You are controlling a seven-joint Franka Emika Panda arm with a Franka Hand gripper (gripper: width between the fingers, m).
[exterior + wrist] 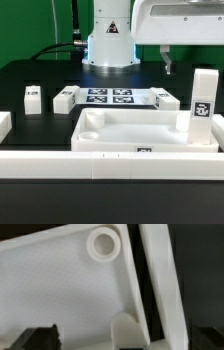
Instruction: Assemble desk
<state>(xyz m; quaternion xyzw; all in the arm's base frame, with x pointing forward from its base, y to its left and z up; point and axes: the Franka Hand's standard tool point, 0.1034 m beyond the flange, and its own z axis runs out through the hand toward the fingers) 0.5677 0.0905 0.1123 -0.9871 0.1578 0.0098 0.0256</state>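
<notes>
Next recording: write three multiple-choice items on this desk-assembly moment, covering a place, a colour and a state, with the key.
1. Where does the tall upright white square-section plastic leg stand?
A. lying loose on the table
B. at the exterior view's left end of the tabletop
C. at the exterior view's right end of the white shallow tray-like plastic tabletop

2. What colour is the flat work table?
A. black
B. yellow
C. white

3. How is the pincer?
A. shut on a leg
B. open and empty
C. shut on the tabletop's rim

Key: 1C, the leg rises at that corner; 2A, the surface around the parts is black; 3B, it hangs above with nothing in it.
</notes>
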